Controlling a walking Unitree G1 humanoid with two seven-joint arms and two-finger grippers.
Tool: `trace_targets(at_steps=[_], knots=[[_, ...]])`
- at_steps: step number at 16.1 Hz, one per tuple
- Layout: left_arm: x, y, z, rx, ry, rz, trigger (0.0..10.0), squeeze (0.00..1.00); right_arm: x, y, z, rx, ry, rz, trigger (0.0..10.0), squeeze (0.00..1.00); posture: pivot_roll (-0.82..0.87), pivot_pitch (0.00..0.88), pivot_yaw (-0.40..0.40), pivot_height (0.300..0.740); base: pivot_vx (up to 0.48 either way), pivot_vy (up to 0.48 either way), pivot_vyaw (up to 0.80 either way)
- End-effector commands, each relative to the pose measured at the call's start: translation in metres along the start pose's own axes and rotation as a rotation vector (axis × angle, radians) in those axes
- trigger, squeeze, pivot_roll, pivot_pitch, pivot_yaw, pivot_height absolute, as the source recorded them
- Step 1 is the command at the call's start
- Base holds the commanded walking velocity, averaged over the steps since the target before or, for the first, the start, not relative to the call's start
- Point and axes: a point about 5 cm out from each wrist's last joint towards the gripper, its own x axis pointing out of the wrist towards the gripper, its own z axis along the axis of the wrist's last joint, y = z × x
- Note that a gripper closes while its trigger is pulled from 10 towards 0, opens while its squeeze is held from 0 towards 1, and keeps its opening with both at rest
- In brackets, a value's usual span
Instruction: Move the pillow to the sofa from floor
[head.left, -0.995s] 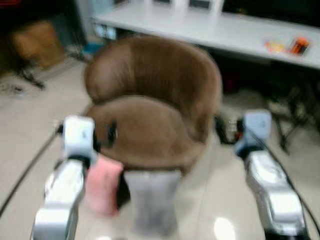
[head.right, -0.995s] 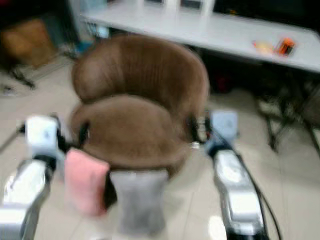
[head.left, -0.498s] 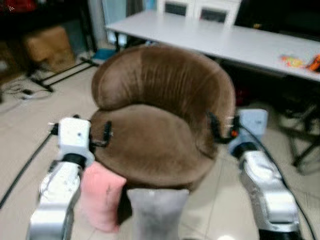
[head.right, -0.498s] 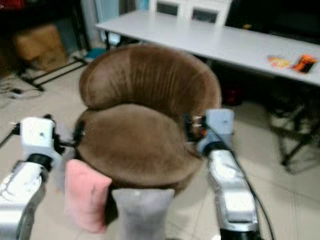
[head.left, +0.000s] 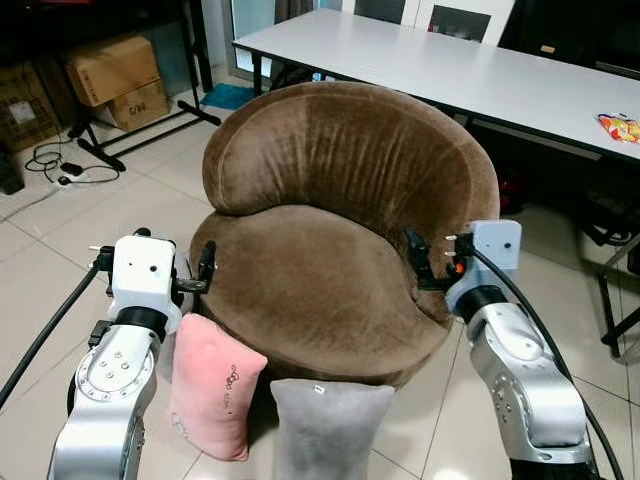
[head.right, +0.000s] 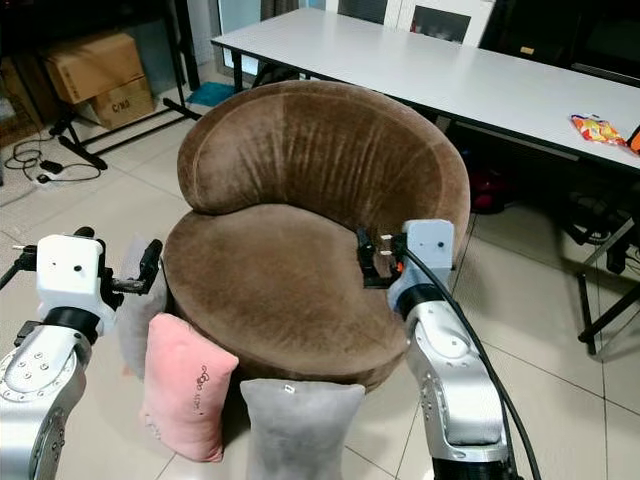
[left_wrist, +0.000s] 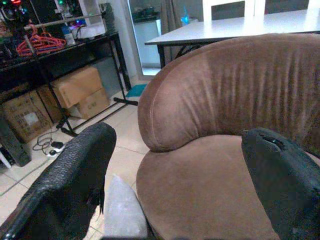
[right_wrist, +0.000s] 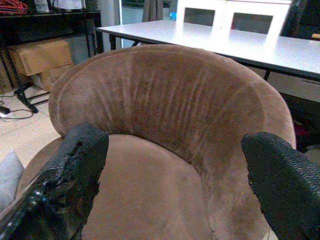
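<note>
Both the left gripper (head.left: 203, 270) and right gripper (head.left: 418, 262) are held spread and empty at mid-frame beside the brown sofa chair (head.left: 330, 250). Pink pillow (head.left: 212, 385) and grey pillow (head.left: 325, 430) (both floor-bound, bottom centre) could be mistaken for each other.

The sofa (head.left: 340, 220) is plain brown velvet with faint vertical ribbing on its back, and the floor (head.left: 60, 260) is pale beige tile with thin dark joints. Against the sofa stand a pink pillow (head.left: 213, 385) with a small dark printed mark, a plain grey pillow (head.left: 325, 430), and a lighter grey pillow (head.right: 133, 305). The table (head.left: 450, 70) is white, the boxes (head.left: 110, 75) are tan cardboard, both arms are silver with white wrist housings, and the fingers (left_wrist: 70, 185) are textured black.
</note>
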Motion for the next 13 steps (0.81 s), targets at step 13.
trace_targets(at_steps=[13], knots=[[-0.0016,-0.0030,-0.0013,-0.011,0.002,0.003,10.0,0.00,0.0012,-0.0021,0.0027,-0.020,-0.007,0.011,10.0,0.00,0.00,0.000,-0.032,0.595,0.000,0.000,0.00]])
